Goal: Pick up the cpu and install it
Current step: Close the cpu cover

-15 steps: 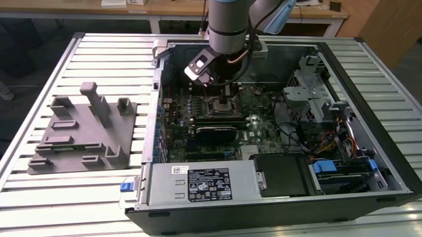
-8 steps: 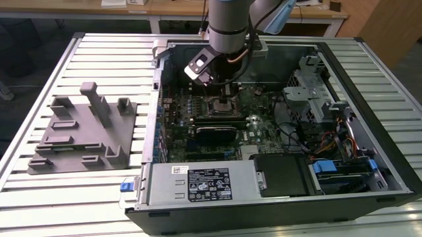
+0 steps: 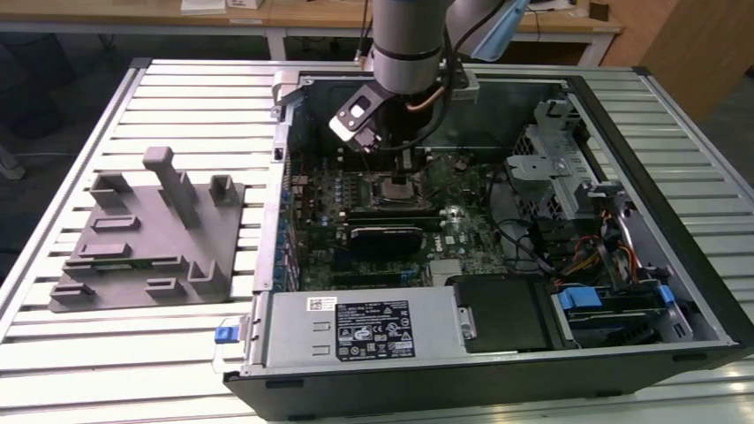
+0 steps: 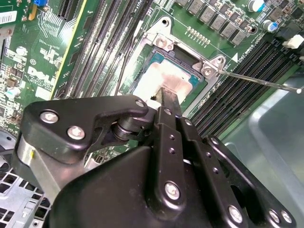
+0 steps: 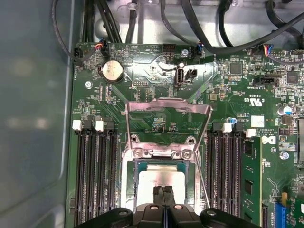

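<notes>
The claw had its two fingers pressed together with nothing between them. Their tips met the shiny top of the cpu or hung a hair above it; contact could not be told for sure. In the second wrist view the closed tips sat over the near edge of the cpu, not over its middle.

The cpu lay flat inside the socket on the motherboard. The hinged load plate stood raised behind it, and the thin lever was unlatched, so nothing clamped the chip.

Off-centre pressure might tip the chip or force a corner onto the socket contacts. A sideways drag could shift it out of square.

Outside the case, the grey tray lay on the desk.
</notes>
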`<state>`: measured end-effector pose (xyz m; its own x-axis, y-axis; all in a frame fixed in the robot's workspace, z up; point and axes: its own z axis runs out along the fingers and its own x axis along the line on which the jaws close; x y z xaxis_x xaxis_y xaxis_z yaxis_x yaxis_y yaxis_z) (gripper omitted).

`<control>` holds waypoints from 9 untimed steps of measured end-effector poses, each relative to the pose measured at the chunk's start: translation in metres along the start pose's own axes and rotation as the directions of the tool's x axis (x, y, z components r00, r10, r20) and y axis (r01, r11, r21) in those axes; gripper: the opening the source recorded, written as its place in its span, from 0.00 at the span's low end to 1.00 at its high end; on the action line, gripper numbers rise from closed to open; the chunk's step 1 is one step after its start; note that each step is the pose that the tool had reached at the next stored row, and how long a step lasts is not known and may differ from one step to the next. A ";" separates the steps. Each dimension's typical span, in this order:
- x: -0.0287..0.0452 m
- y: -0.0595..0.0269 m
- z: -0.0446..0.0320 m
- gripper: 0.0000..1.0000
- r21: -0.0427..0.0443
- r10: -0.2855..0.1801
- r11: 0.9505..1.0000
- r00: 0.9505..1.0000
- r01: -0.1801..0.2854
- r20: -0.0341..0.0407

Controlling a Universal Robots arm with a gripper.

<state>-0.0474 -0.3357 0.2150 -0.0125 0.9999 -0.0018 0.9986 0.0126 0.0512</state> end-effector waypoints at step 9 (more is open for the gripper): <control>0.0000 0.0002 -0.0038 0.11 0.000 0.000 1.000 1.000 0.000 0.000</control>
<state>-0.0474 -0.3357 0.2188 -0.0125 0.9999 -0.0019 0.9986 0.0126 0.0512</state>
